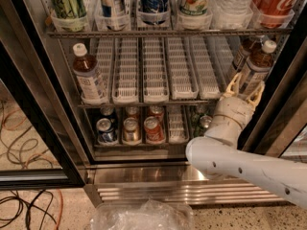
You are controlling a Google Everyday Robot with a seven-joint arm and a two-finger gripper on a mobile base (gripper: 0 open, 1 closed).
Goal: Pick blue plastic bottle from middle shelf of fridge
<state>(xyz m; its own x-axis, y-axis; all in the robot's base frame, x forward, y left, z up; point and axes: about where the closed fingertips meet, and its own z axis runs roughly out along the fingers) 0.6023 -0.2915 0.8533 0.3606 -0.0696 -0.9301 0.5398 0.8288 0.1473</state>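
Note:
A blue plastic bottle (253,69) with dark drink, white cap and pale label stands at the right end of the middle shelf (144,101), a wire rack with white lane trays. A second like bottle (241,52) stands just behind it. A third like bottle (89,76) stands at the shelf's left end. My gripper (245,89) on the white arm is at the front of the right bottle, low on its body. Its cream fingers (233,84) are partly open, one on each side of the bottle's lower part. The bottle's base is hidden behind the gripper.
The fridge door frame (33,104) stands open at the left, and a black frame (280,95) is close on the right of my arm. Cans (129,128) fill the lower rack. Tall bottles and cans (153,4) line the top rack. A steel grille (182,190) and cables (19,205) are below.

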